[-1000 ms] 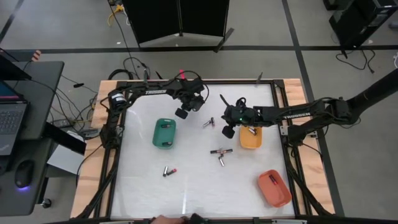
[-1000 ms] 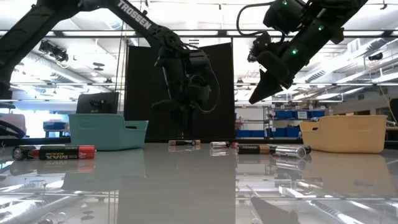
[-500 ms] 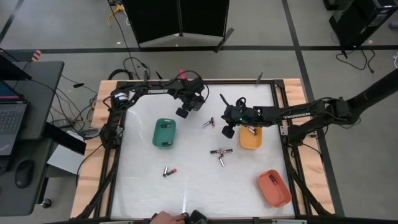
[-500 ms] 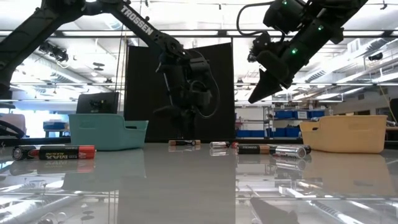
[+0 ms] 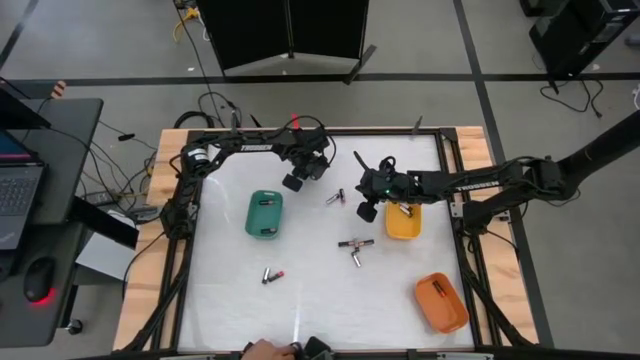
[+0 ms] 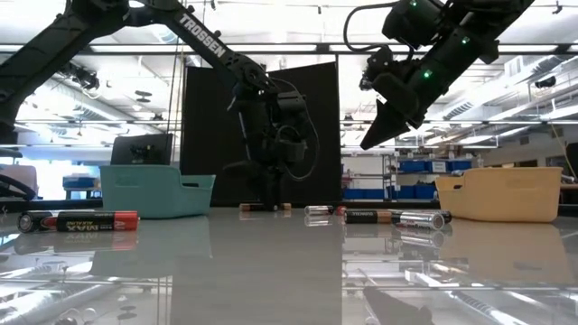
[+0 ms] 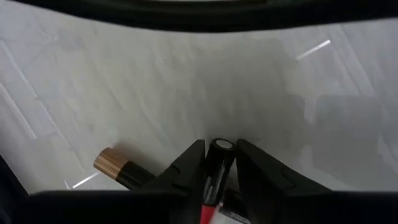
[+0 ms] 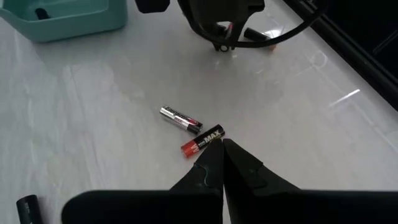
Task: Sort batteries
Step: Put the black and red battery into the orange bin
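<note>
My left gripper (image 5: 296, 183) stands low over the table's far left part, its fingers on either side of a dark battery (image 7: 217, 169) with a red band. Beside that one lies a second battery (image 7: 115, 165) with a coppery end. My right gripper (image 5: 367, 212) hangs shut above the table, next to the yellow tray (image 5: 404, 224); beneath it lie two batteries (image 8: 200, 140). More batteries lie crossed mid-table (image 5: 355, 246) and near the front (image 5: 272, 274). The green tray (image 5: 264, 215) and the orange tray (image 5: 441, 303) each hold batteries. My left gripper is closing on the dark battery with its two fingers, one finger (image 7: 190, 163) on each long side near the silvery end (image 7: 221, 147). The fingers come from above, pointing steeply down, and lie along the battery. In the low view the battery (image 6: 264, 207) lies on the tabletop.
The table's wooden frame (image 5: 150, 250) runs round the white top. A person's hand (image 5: 266, 350) shows at the near edge. Bare white tabletop lies between the green tray and the front batteries.
My left gripper has sunk to the tabletop over the two batteries near the far edge. My right gripper has kept still.
</note>
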### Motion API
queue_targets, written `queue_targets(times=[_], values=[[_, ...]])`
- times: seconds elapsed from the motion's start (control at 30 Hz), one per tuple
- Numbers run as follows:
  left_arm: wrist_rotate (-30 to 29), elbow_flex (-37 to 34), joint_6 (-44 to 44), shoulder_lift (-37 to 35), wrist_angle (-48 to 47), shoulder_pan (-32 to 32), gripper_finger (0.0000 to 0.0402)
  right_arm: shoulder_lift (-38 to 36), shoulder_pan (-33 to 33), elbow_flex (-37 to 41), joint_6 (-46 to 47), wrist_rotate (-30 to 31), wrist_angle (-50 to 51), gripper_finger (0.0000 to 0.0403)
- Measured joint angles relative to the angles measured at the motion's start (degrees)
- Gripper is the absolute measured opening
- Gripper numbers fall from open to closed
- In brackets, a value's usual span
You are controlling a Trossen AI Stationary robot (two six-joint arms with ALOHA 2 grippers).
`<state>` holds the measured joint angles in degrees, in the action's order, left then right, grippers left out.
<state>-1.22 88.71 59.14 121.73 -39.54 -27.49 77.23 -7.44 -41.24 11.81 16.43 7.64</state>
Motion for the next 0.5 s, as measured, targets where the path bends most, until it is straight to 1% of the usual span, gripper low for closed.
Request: queue_targets(times=[0.2,0.5], values=[[-0.45,0.00,0.21,0.02,-0.06,0.02,0.0049,0.00,0.00,0.00,-0.40,0.01,-0.04,0.0009],[-0.96,0.00,-0.69,0.04,-0.05,0.60,0.0048,0.00,0.00,-0.02,-0.43,0.00,-0.04,0.0009]])
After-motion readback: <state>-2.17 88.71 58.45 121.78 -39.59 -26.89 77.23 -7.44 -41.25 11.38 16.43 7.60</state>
